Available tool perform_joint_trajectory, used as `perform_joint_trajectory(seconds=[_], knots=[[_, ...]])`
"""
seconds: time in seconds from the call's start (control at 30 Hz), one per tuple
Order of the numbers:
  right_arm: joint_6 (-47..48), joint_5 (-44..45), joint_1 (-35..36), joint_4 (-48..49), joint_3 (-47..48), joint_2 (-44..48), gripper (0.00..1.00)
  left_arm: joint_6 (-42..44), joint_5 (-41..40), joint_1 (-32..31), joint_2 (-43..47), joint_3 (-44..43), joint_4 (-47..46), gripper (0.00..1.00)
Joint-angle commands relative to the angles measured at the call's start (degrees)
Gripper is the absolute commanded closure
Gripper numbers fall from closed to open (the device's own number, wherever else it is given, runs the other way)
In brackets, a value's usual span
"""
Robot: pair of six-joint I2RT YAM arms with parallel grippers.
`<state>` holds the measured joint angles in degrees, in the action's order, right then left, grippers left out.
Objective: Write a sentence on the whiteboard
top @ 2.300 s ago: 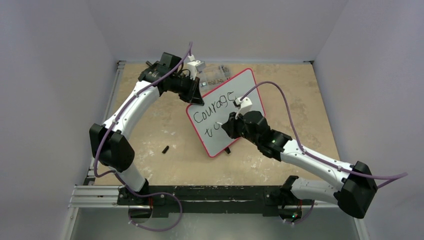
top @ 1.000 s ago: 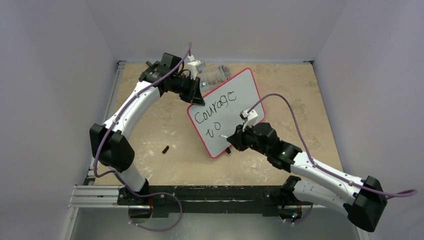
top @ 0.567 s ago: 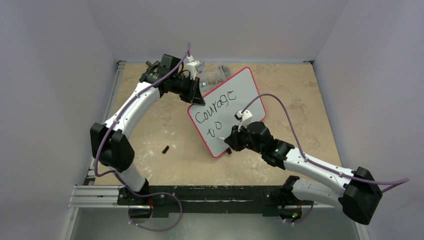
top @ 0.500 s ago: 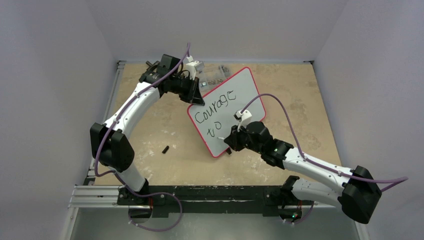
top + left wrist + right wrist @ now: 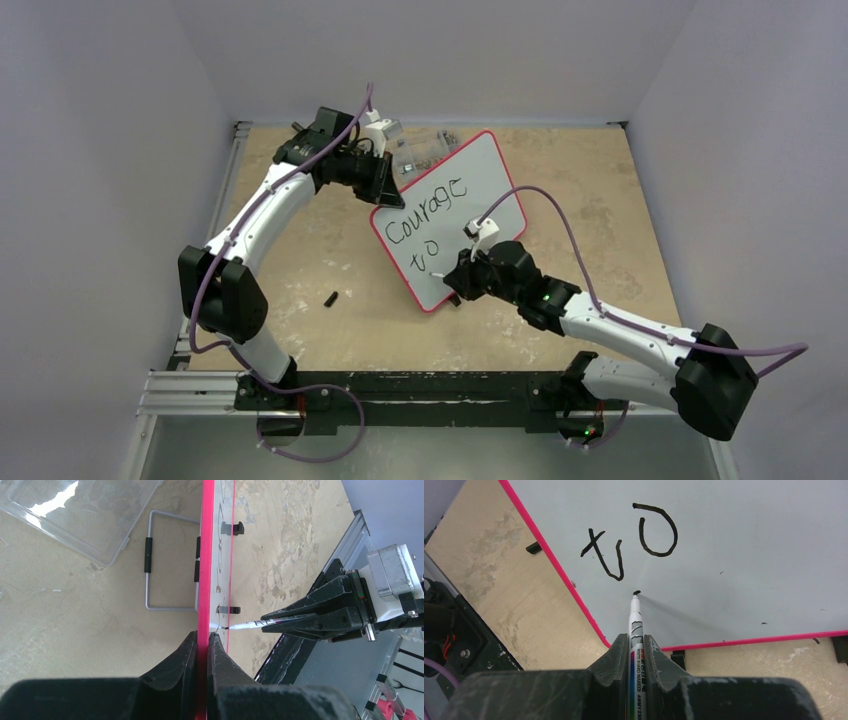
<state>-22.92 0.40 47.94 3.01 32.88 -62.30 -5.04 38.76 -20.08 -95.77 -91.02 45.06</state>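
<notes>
The whiteboard (image 5: 470, 190), white with a red-pink frame, stands tilted on the table and reads "Courage" and "to". My left gripper (image 5: 385, 197) is shut on its top left edge; the left wrist view shows the pink frame (image 5: 205, 555) edge-on between my jaws (image 5: 204, 641). My right gripper (image 5: 455, 278) is shut on a whiteboard marker (image 5: 636, 630). The marker's tip touches the board (image 5: 749, 555) just below the "to", beside a small fresh black mark. The marker also shows in the left wrist view (image 5: 250, 625).
A clear plastic box (image 5: 425, 150) lies behind the board, also in the left wrist view (image 5: 80, 515). A small black cap (image 5: 330, 298) lies on the table to the left. A wire stand (image 5: 165, 560) props the board from behind. Black feet (image 5: 679, 657) sit along the board's lower edge.
My right gripper drew back from the board after writing "to", then came in again lower left; the marker tip now touches below "to". The left gripper and board shifted slightly left.
</notes>
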Motion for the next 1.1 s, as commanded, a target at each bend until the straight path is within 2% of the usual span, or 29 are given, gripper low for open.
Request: perform_joint_trajectory(seconds=[0.0, 0.5, 0.8, 1.07], knots=[[0.3, -0.3, 0.0, 2.4, 0.0, -0.8, 1.00, 0.4, -3.7, 0.6, 2.0, 0.2, -1.8, 1.00], [-1.0, 1.0, 0.0, -0.4, -2.6, 1.4, 1.00, 0.2, -3.4, 0.7, 2.1, 0.2, -1.9, 1.00], [-0.5, 6.7, 0.0, -3.9, 0.8, 2.3, 1.00, 0.1, -3.1, 0.7, 2.2, 0.2, -1.9, 1.00], [0.1, 6.5, 0.0, -4.1, 4.9, 0.0, 1.00, 0.0, -2.9, 0.7, 2.3, 0.2, -2.0, 1.00]])
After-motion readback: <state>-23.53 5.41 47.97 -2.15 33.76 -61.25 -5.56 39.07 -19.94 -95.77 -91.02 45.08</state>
